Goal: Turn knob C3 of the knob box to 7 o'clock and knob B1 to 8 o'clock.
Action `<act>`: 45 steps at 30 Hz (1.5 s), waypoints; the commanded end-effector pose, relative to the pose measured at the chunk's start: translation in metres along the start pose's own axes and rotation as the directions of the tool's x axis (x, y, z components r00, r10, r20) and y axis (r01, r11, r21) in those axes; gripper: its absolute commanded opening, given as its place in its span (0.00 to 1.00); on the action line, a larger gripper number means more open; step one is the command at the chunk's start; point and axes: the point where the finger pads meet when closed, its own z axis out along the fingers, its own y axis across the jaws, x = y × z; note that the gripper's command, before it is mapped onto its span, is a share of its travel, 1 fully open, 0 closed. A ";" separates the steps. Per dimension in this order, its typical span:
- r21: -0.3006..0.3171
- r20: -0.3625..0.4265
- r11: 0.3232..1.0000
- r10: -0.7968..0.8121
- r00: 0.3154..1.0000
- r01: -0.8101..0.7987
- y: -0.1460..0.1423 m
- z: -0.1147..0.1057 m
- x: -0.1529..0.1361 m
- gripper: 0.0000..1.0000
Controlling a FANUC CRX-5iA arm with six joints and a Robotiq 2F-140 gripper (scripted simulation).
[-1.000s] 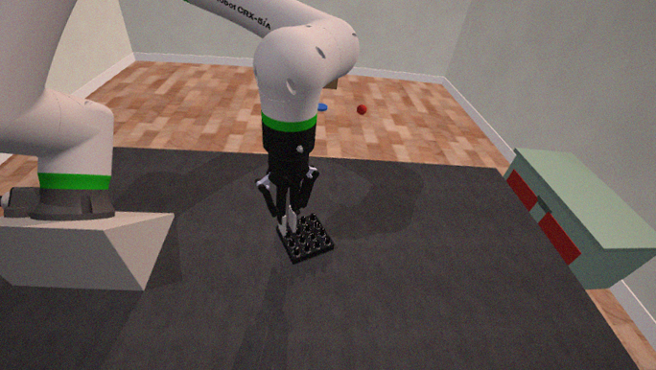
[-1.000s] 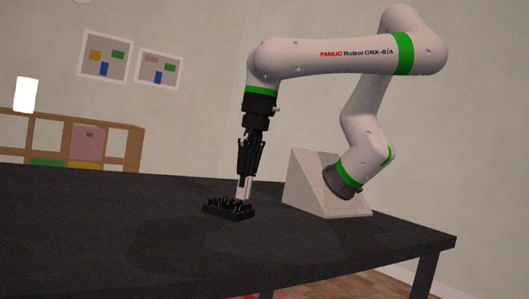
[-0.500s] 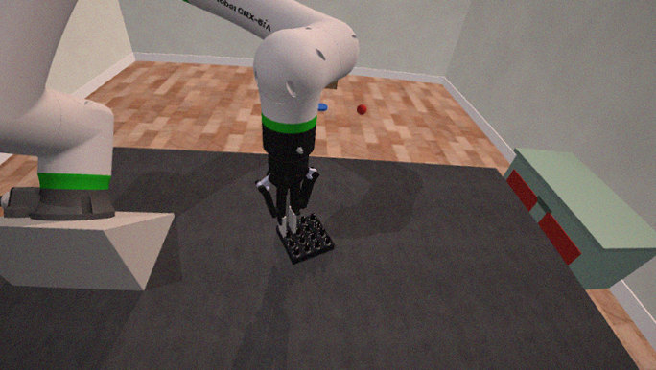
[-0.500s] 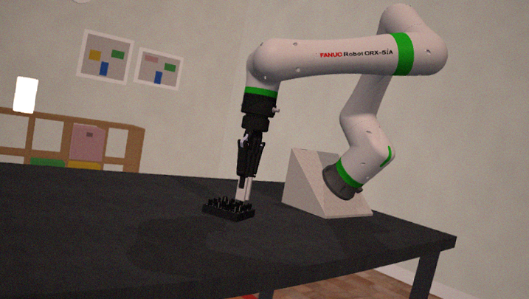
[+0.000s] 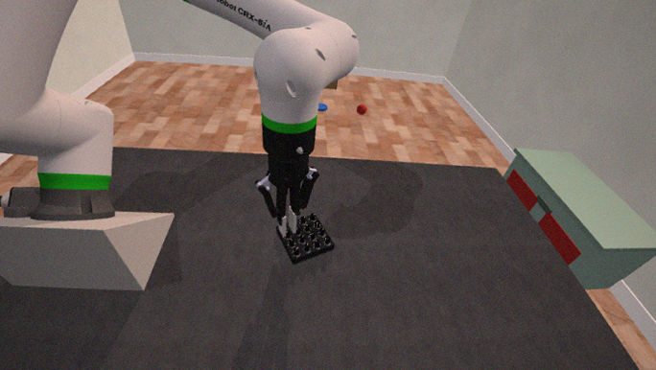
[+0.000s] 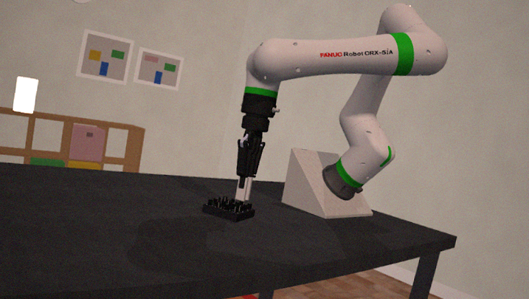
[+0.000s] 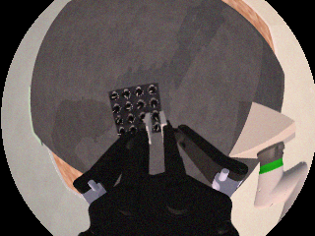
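The black knob box (image 5: 314, 243) (image 6: 225, 210) (image 7: 133, 104) stands flat on the dark table (image 5: 446, 314), with several small black knobs in rows. My gripper (image 5: 286, 228) (image 6: 243, 196) (image 7: 156, 118) points straight down. Its fingertips are at knob height over the box's corner nearest the robot base. The fingers stand a narrow gap apart. In the wrist view the tips straddle a knob at the box's near right corner. I cannot tell whether they touch it. The knob names and white lines are too small to read.
The robot's wedge base (image 5: 70, 245) (image 6: 320, 189) stands on the table behind the box. A green cabinet (image 5: 582, 212) stands beside the table's right edge. A shelf (image 6: 61, 139) stands by the far wall.
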 end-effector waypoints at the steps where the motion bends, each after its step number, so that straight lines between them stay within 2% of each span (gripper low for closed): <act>1: 0.000 0.000 1.000 0.000 1.000 0.000 0.000 0.000 0.000 0.12; 24: 0.000 0.000 1.000 0.000 1.000 0.000 0.000 0.001 0.000 0.12; 45: 0.000 0.000 1.000 0.000 1.000 0.000 0.000 0.014 0.000 0.12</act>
